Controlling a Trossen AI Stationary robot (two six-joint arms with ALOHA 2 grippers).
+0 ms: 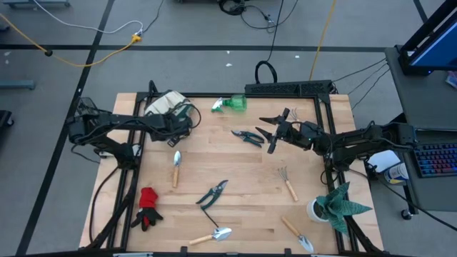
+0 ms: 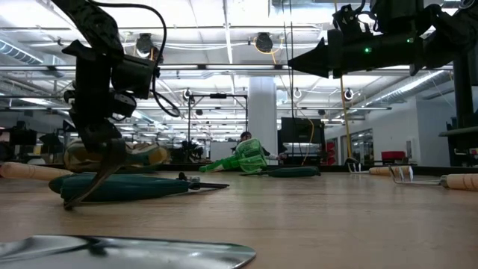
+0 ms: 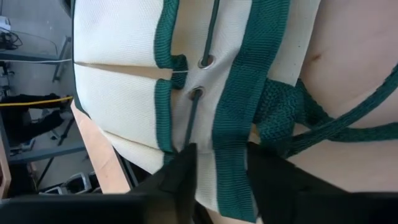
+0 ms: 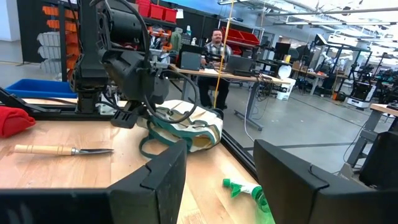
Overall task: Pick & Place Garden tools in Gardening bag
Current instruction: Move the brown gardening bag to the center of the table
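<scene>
The cream-and-green gardening bag (image 1: 164, 104) lies on its side at the table's far left corner. My left gripper (image 1: 187, 123) slants down onto it, and its open fingers stand on either side of a green band (image 3: 233, 155) on the bag's wall. My right gripper (image 1: 275, 134) hovers open and level above the far middle of the table with nothing between its fingers (image 4: 217, 168). Green-handled pruning shears (image 1: 248, 135) lie just to its left. A green spray bottle (image 1: 230, 104) lies on its side at the far edge. My left gripper has its fingertips (image 3: 183, 171) at the bag's cream wall, slanting down from above, one on each side of the green band (image 3: 231, 180). I cannot tell whether they touch the cloth. The bag lies on the table.
Lying flat on the table are a trowel (image 1: 176, 165), second shears (image 1: 213, 193), a fork-rake (image 1: 287, 182), a red glove (image 1: 148, 207) and two trowels (image 1: 214, 234) (image 1: 298, 235) near the front edge. A potted plant (image 1: 335, 203) stands at the near right.
</scene>
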